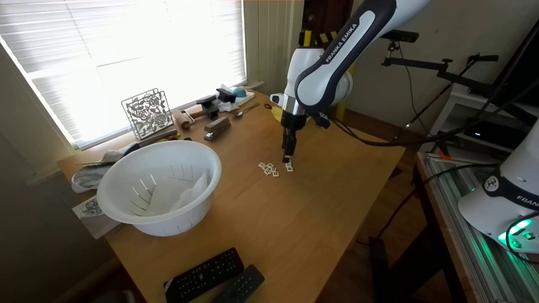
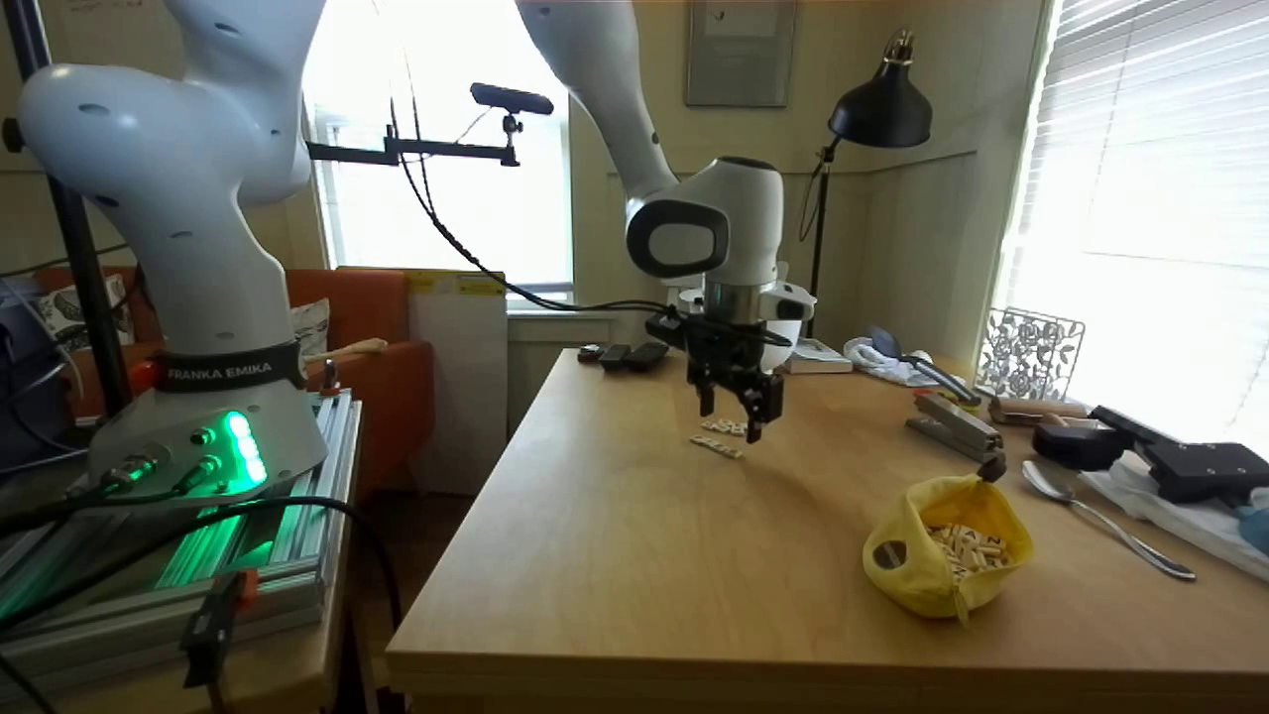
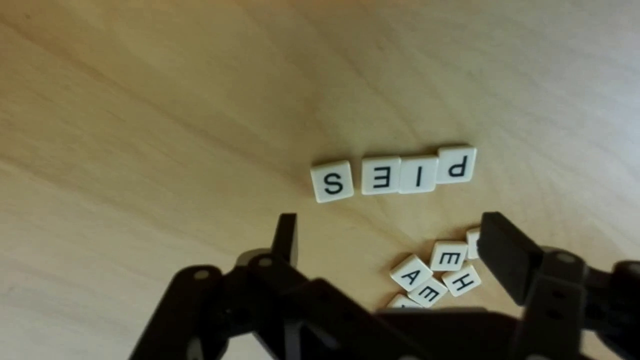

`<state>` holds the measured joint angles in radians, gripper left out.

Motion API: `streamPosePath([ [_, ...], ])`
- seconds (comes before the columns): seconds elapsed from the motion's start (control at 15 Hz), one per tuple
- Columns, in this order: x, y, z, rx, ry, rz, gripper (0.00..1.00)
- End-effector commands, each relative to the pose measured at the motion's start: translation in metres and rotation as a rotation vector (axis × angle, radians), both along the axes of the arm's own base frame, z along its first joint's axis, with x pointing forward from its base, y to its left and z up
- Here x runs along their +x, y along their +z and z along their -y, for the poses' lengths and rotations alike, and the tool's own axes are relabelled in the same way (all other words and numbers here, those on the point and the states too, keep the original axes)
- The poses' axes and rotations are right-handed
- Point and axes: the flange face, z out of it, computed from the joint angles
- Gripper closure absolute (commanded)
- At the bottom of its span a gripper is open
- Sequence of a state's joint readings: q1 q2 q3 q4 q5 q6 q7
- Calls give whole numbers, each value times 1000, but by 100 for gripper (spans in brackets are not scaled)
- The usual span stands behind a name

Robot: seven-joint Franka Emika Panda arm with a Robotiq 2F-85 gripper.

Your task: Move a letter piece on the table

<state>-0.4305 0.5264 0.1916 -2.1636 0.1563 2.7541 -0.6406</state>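
Observation:
White letter tiles lie on the light-brown table [image 1: 252, 219]. In the wrist view, an S tile [image 3: 332, 181] sits with a small gap from an E tile [image 3: 381, 175], an I tile [image 3: 419, 174] and a P tile [image 3: 456, 164], which touch in a row. A loose cluster holds an A tile [image 3: 411, 272], an H tile [image 3: 461, 280] and several others, some partly hidden by the gripper. My gripper [image 3: 390, 215] is open, with nothing between its fingers, above the tiles. It points down over them in both exterior views [image 1: 287, 159] [image 2: 731, 424].
A white bowl [image 1: 177, 221] and black remotes [image 1: 206, 273] stand on the table. A yellow bag [image 2: 897, 585] full of tiles sits near a spoon [image 2: 1110, 521]. A stapler [image 1: 217, 128] and a metal floral holder [image 1: 147, 113] are on the window side.

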Motion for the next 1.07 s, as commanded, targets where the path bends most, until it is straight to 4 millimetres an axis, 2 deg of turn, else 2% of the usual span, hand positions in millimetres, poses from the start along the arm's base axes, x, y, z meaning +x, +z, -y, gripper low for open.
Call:
streamPosePath([
  [0.0,-9,6,-1,12,4,0,19],
  [0.2,-9,5,1,6,7,3,33],
  [0.27,-8,4,1,5,6,4,43],
  [0.8,-9,2,9,-11,12,6,98],
  [1.0,-9,-1,14,-15,4,9,100],
])
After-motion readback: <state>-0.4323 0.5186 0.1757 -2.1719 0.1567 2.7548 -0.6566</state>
